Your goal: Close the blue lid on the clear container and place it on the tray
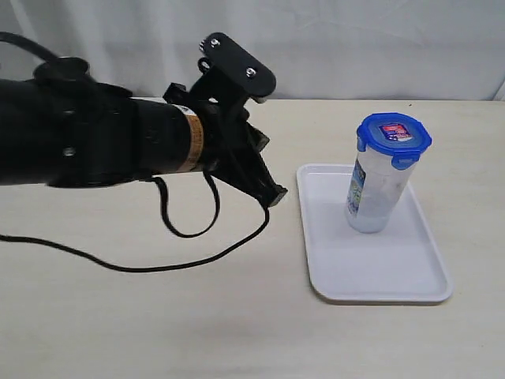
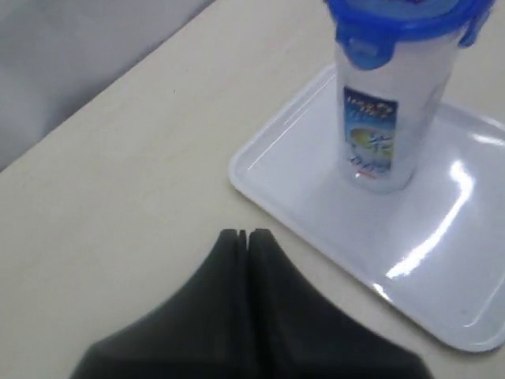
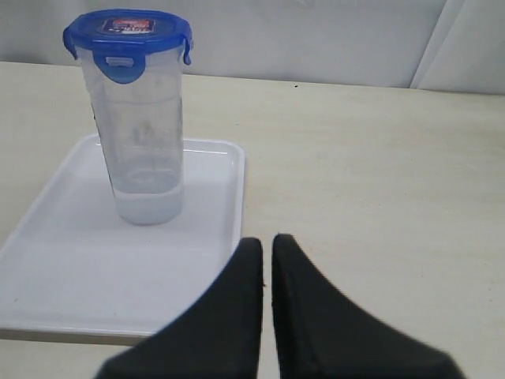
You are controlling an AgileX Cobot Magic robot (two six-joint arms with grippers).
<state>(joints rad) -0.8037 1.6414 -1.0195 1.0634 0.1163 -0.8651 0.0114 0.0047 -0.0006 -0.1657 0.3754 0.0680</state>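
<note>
A pale beige table [image 1: 158, 316] ran back to a white curtain [image 1: 355, 39]. On it lay the tray [image 1: 379, 276], and the clear container [image 1: 377, 197] stood upright in the tray's far half, with the blue lid [image 1: 393, 136] seated on its mouth. From where I sat the work looked nearly done; what remained, as I judged it, was a check and a clean exit.

The left gripper [image 1: 276, 196] hung well above the table, off the tray's far-left corner, its jaws pressed together on nothing. The right gripper [image 3: 267, 241] showed only in its own wrist view, its jaws all but touching with a thin slit between them, also empty, and pointed at the tray's edge.

To finish well I would confirm the flaps first. The one facing the right wrist camera looked folded down, but I could not vouch for the far one. Then I would draw each arm straight back from the tray, low and slow, because the container is tall and slim and a brush near the lid would likely tip it. I would also watch the black cable [image 1: 189, 229] looping under the left arm.

My count was one tray, one container and one lid with three flaps visible. I also counted two grippers and one cable.
</note>
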